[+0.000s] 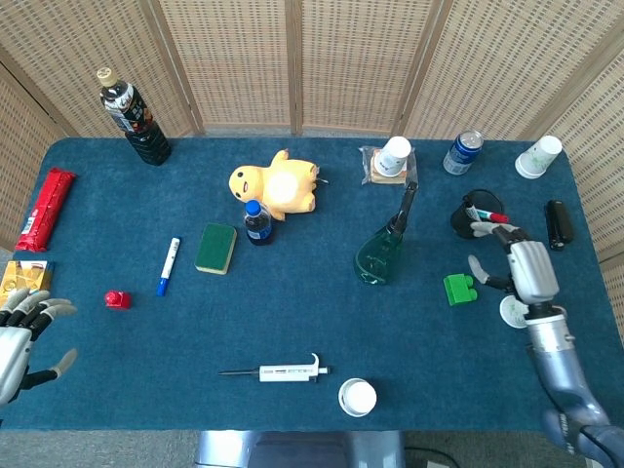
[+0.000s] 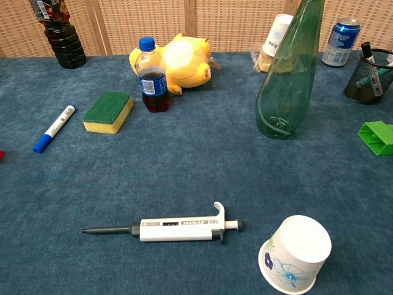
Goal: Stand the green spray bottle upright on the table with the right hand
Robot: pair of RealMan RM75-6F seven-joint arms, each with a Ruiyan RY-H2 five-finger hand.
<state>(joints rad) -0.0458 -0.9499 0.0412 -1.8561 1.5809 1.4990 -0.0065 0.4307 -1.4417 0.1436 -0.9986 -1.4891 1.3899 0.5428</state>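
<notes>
So the translucent green plastic spray bottle (image 1: 382,249) is standing on its base on the blue-carpeted counter (image 1: 292,322), right of centre, nothing touching it. It sits between the yellow plush toy (image 1: 276,187) and the black mesh pen cup (image 1: 474,214), well apart from both. The right hand (image 1: 523,270) is over by the right edge, near the small green plastic block (image 1: 458,290), fingers spread and holding nothing. The left hand (image 1: 18,331) is at the left edge, fingers apart too, also empty. Looks to me like the standing-up step is basically done and we're in the let-go and back-off phase. Next move is probably just parking the right arm without bumping the paper cup beside it (image 1: 515,311).
</notes>
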